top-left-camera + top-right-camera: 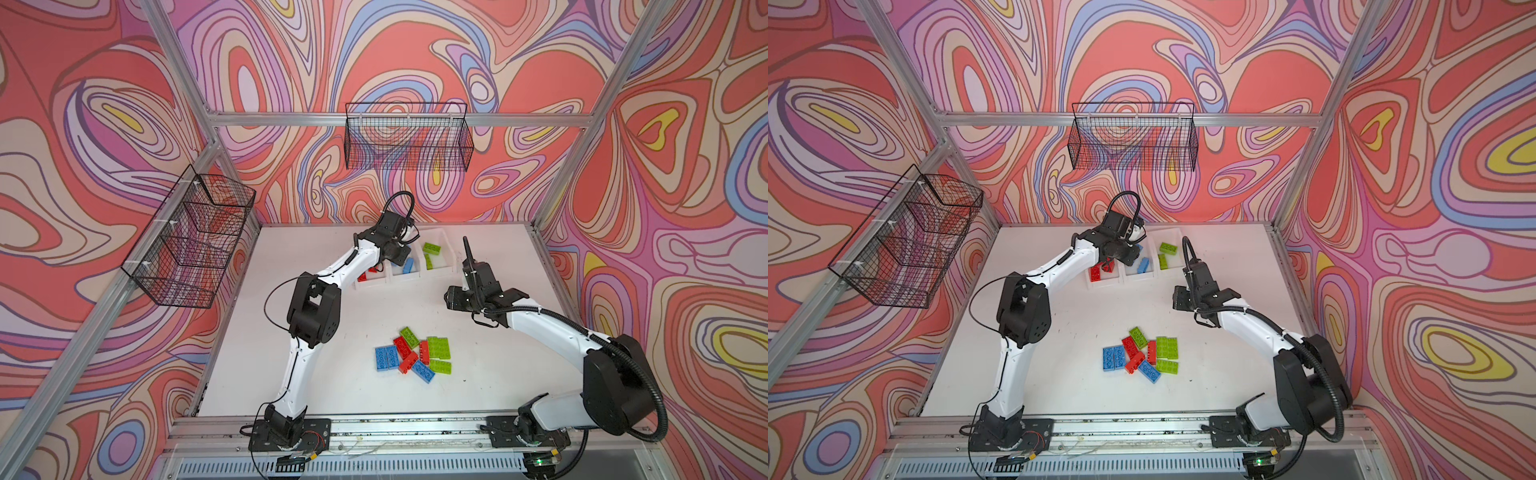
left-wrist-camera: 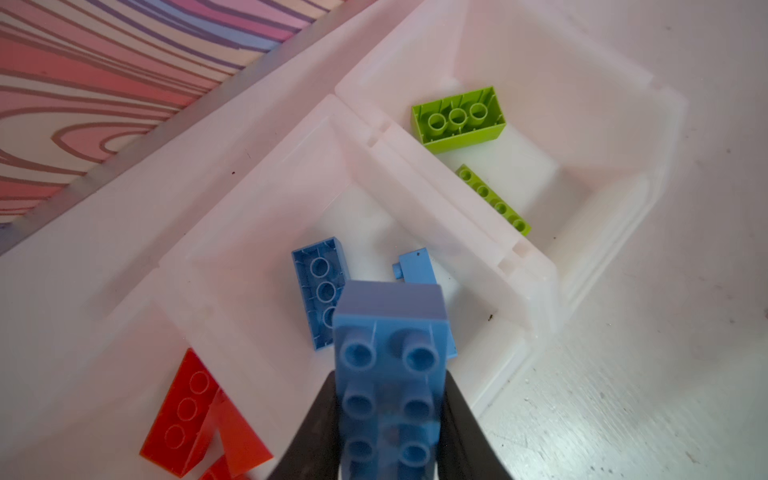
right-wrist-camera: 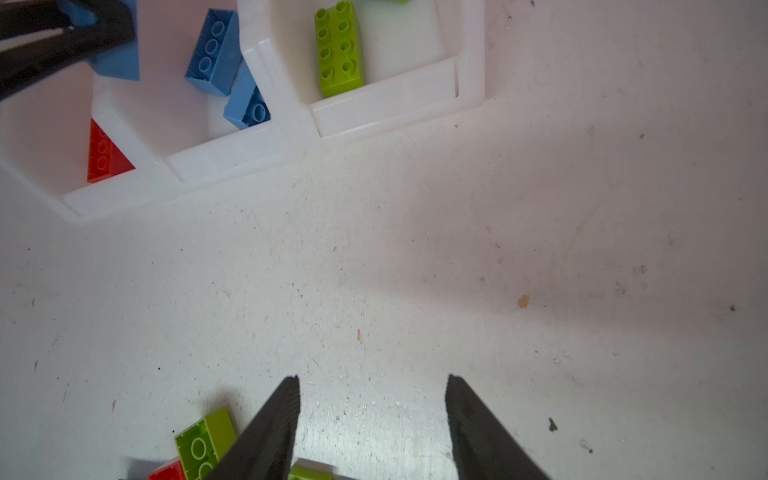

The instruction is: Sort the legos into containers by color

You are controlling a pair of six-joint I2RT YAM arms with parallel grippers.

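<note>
- Tabletop (image 1: 291, 374): white, scuffed, set in a metal frame with swirl-patterned walls.
- Bins (image 1: 405, 277): three white open-top boxes joined in a row, at 12 o'clock on the tabletop in both top views.
- Bin at the 9 o'clock end (image 1: 369, 286): red bricks (image 2: 183, 411) lie inside, partly hidden under the left arm in the top views.
- Middle bin (image 2: 266, 195): two loose blue pieces, one underside up (image 2: 318, 291), one mostly hidden (image 2: 417, 266).
- Bin at the 3 o'clock end (image 2: 602, 124): two green bricks, one underside up (image 2: 459, 120), one against the dividing wall with studs showing (image 2: 492, 199).
- Left tool (image 2: 390, 378): narrow, clamped on the long sides of a blue brick (image 2: 390, 328), which hangs over the middle bin.
- Right tool (image 3: 372, 380): fingers wide apart, nothing between them, over bare tabletop at 1 o'clock from the heap.
- Heap (image 1: 413, 357): loose red, blue and green bricks, touching and overlapping, at 6 o'clock from the tabletop's middle, well apart from the bins.
- Wire baskets: black mesh, one on the back wall at 12 o'clock (image 1: 409, 141), one on the side wall at 9 o'clock (image 1: 187, 237).
- Lettering: any marks on the brick studs are too blurred to read.
</note>
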